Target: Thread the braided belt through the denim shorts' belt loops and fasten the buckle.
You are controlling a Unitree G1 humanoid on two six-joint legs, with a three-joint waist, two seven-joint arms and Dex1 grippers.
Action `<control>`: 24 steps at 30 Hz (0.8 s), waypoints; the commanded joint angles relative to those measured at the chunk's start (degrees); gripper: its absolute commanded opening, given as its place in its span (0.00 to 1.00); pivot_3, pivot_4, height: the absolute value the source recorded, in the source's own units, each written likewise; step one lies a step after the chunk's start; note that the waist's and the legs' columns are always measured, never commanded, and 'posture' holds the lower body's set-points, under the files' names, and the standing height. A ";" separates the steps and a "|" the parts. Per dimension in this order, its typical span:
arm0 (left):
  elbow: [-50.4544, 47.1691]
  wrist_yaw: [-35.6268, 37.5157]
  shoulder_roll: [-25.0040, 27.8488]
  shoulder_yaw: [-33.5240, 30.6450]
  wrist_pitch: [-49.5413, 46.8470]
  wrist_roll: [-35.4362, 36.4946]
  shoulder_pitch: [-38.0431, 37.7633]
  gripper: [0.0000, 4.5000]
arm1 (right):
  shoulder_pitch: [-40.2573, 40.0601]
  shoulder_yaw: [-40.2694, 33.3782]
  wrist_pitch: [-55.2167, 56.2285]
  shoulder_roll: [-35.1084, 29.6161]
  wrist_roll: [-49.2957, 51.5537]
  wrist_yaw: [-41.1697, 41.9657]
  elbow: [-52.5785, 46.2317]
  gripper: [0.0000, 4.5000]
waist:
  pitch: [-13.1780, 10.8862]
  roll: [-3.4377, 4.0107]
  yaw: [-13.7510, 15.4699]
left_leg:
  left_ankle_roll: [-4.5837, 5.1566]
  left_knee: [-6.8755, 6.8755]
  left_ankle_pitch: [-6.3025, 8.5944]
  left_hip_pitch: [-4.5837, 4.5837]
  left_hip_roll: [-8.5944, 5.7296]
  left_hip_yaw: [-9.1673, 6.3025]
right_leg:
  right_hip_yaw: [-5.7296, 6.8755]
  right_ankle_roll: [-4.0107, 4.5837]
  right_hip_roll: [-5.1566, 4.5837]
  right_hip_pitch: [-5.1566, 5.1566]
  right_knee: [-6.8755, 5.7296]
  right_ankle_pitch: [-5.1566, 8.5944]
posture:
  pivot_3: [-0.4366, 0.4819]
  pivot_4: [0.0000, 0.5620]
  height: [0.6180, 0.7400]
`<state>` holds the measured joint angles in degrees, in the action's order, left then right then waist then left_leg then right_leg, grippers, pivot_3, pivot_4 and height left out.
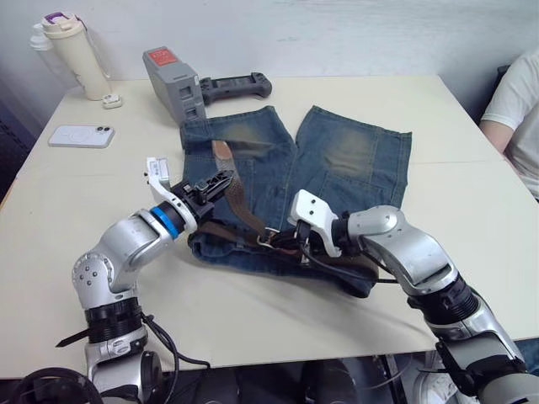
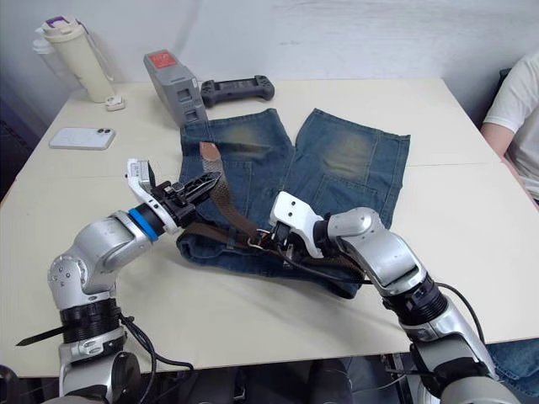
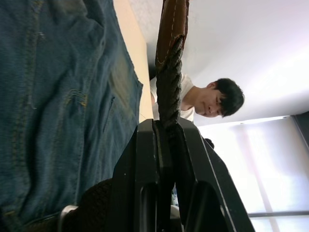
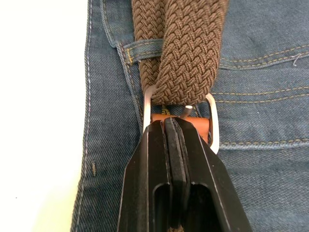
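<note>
Two grippers, both clamped on the braided belt (image 1: 244, 215). My left gripper (image 1: 221, 183) has its fingers pinched on the strap near the tan-tipped tail end, lifting it off the denim shorts (image 1: 337, 168). My right gripper (image 4: 174, 126) has fingers together on the brown leather tab at the buckle (image 4: 212, 126), and the woven strap passes thru the metal frame. One of the belt loops (image 4: 140, 48) sits just beside the buckle w/ strap running under it. Shorts lie flat on the pale table (image 1: 472, 236), waistband toward me, legs pointing away. Cream bottle (image 1: 77, 55) w/ lid on stands at the far left corner; can't tell what's inside. White phone (image 1: 81, 135) lies near it, grey device (image 1: 173, 82) & black controller (image 1: 236, 85) lie beyond the shorts. Person (image 1: 518, 109) in white tee sits at the table's right edge. White wall behind.
</note>
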<state>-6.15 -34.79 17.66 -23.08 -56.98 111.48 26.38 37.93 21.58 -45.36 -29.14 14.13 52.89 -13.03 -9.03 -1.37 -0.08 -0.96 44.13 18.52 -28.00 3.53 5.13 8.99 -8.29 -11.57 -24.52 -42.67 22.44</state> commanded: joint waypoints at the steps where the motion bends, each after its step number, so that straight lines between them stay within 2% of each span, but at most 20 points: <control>1: 0.24 3.06 4.02 -0.46 -0.85 1.52 -2.26 0.00 | 0.69 -1.91 0.75 1.31 0.58 -1.01 1.49 0.01 | 0.00 0.00 -0.04 | 0.00 -0.01 0.00 0.00 0.00 0.00 | 0.00 0.00 0.00 -0.01 0.00 0.00 | 0.48 0.27 0.27; 12: 1.83 5.42 6.73 1.05 0.70 1.52 -4.28 0.00 | 3.33 -6.18 -0.07 0.17 3.15 0.69 2.54 0.01 | -0.01 0.02 -0.02 | 0.00 -0.03 0.00 -0.02 0.01 0.01 | 0.00 0.00 0.01 -0.03 0.02 0.00 | 0.48 0.27 0.27; 24: 2.47 7.09 9.01 2.03 0.49 1.52 -4.23 0.00 | 1.30 -3.10 1.46 3.25 2.37 -0.30 3.17 0.01 | -0.02 0.03 -0.08 | 0.00 -0.05 0.00 -0.02 0.01 0.02 | -0.01 0.00 0.00 -0.04 0.03 0.00 | 0.48 0.27 0.27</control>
<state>-3.51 -28.96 25.66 -20.76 -56.33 111.71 22.08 39.17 18.56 -44.97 -26.23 16.41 52.83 -8.91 -9.05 -1.34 -0.15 -0.97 44.08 18.52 -28.01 3.54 5.15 8.98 -8.29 -11.57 -24.56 -42.64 22.45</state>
